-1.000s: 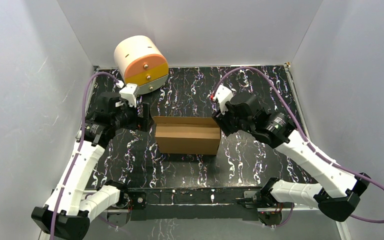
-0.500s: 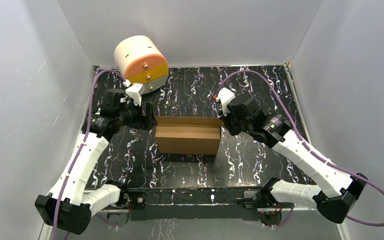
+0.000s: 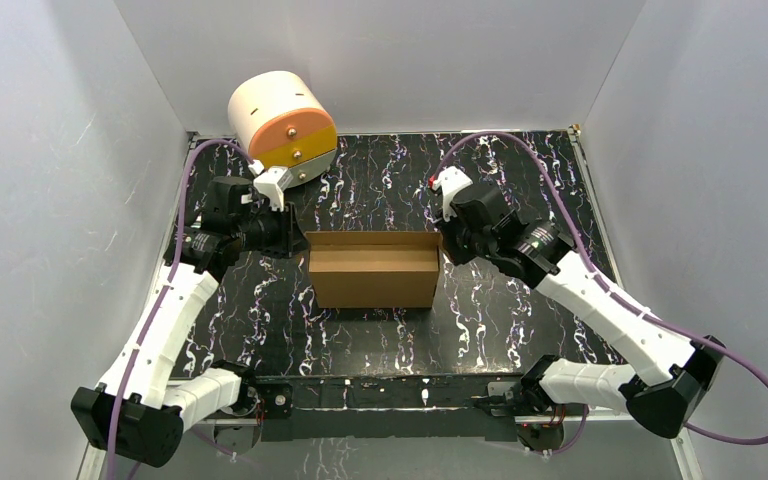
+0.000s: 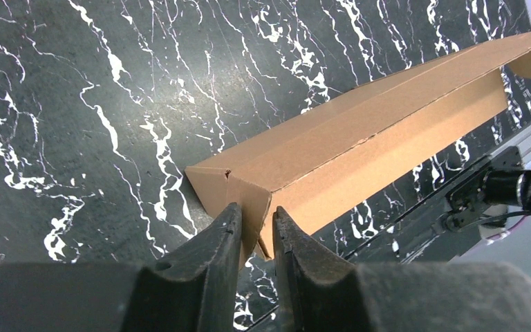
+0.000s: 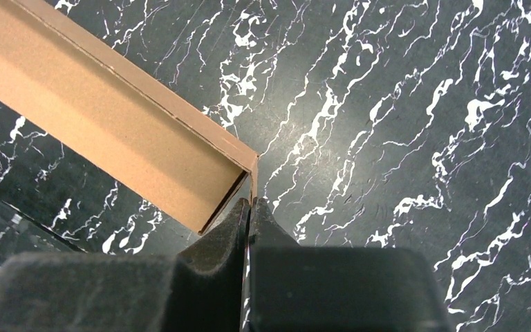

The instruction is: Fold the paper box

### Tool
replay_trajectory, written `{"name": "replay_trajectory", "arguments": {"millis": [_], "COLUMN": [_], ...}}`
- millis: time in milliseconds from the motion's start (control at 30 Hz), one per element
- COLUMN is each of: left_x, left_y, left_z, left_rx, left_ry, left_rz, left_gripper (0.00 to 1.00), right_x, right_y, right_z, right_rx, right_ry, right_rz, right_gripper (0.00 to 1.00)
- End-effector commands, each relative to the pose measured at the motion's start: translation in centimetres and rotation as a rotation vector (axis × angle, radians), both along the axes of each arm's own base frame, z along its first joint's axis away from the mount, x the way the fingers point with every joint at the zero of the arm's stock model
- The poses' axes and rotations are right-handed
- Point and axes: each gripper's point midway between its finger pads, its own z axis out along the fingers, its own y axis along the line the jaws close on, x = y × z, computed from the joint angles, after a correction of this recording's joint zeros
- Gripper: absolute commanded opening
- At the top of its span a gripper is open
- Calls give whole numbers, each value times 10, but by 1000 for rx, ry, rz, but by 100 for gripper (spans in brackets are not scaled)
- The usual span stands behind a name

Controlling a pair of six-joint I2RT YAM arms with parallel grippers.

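The paper box is a brown cardboard, open-topped shallow box in the middle of the black marbled table. My left gripper is at its left end. In the left wrist view the box runs away to the upper right, and my left gripper has its jaws still closing around the near end flap. My right gripper is at the right end. In the right wrist view my right gripper is pinched shut on the thin end wall of the box.
A cream cylindrical cabinet with an orange and yellow front lies at the back left, close behind my left arm. White walls enclose the table on three sides. A metal rail with the arm bases runs along the near edge.
Both grippers have moved inward to the ends of the box and the left is closing from wide open around the end flap, while the right has closed from about half open on the end wall. The box has barely moved.
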Motion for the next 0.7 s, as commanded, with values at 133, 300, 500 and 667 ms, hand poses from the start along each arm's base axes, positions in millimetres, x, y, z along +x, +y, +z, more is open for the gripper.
{"name": "replay_trajectory", "arguments": {"millis": [133, 300, 500, 667], "left_x": [-4, -5, -6, -8], "left_y": [-11, -13, -10, -10], "left_z": [23, 25, 23, 15], "left_rx": [-130, -174, -193, -190], "left_ry": [39, 58, 58, 75], "left_rz": [57, 107, 149, 157], "left_gripper": [18, 15, 10, 9], "right_x": [7, 7, 6, 7], "right_y": [17, 23, 26, 27], "right_z": [25, 20, 15, 14], "right_rx": [154, 204, 275, 305], "right_ry": [48, 115, 187, 214], "right_rz": [-127, -203, -318, -381], "right_gripper": [6, 0, 0, 0]}}
